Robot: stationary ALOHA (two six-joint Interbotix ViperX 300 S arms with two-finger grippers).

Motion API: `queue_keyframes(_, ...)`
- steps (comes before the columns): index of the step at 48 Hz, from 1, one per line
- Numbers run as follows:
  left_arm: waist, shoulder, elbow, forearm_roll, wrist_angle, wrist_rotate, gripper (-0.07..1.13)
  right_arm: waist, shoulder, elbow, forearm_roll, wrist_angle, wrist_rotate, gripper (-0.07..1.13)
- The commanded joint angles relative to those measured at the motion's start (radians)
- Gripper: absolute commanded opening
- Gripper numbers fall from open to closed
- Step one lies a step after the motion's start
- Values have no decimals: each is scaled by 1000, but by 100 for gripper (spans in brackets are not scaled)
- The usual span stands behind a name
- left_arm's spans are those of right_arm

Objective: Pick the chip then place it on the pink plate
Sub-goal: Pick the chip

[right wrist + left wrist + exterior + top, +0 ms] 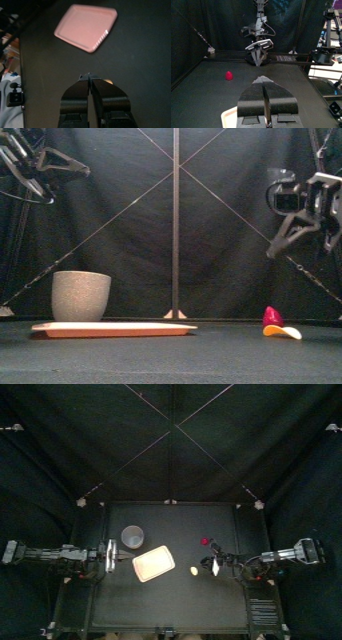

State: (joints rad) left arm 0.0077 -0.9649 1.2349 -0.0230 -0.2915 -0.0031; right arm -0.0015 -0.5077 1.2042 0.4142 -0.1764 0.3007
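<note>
Right now the chip, a small yellow-orange curved piece, lies flat on the black table. It sits toward the right side, well apart from the pink plate, with nothing touching it. A small red toy stands upright just behind the chip, nearer the back of the table. In the front view the two overlap, the chip slightly nearer the camera.

The pink plate rests flat near the middle of the table, turned at a slant, and nothing lies on it. A grey cup stands upright behind the plate, toward the back left.

The right gripper comes in from the right and hangs high above the table, over the area of the chip. Its jaws are pressed together and hold nothing. In the right wrist view a sliver of the chip shows just past the jaw tips, with the plate farther off.

The left gripper hangs above the plate's left edge, also raised well off the table. Its jaws are likewise closed on nothing. The left wrist view shows a corner of the plate beneath it and the red toy across the table.
</note>
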Motion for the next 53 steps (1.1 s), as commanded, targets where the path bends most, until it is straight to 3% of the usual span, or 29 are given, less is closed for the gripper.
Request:
queue_keyframes(1, 5, 5, -9, -2, -6, 3, -1, 11, 52, -15, 40, 54, 64, 40)
queue_keyframes(7, 9, 6, 2, -3, -6, 5, -1, 5, 101, -17, 46, 80, 167, 75)
queue_keyframes(12, 17, 5, 8, -3, -6, 5, -1, 2, 137, -14, 48, 78, 227, 92)
queue_keyframes(24, 35, 5, 25, -3, -8, 3, -1, 9, 270, -74, 29, 67, 341, 91)
queue_keyframes(44, 44, 5, 38, -3, -6, 6, -1, 32, 420, -172, 21, 77, 345, 89)
queue_keyframes(53, 46, 5, 46, -3, -6, 6, -1, 52, 430, -189, 25, 112, 347, 80)
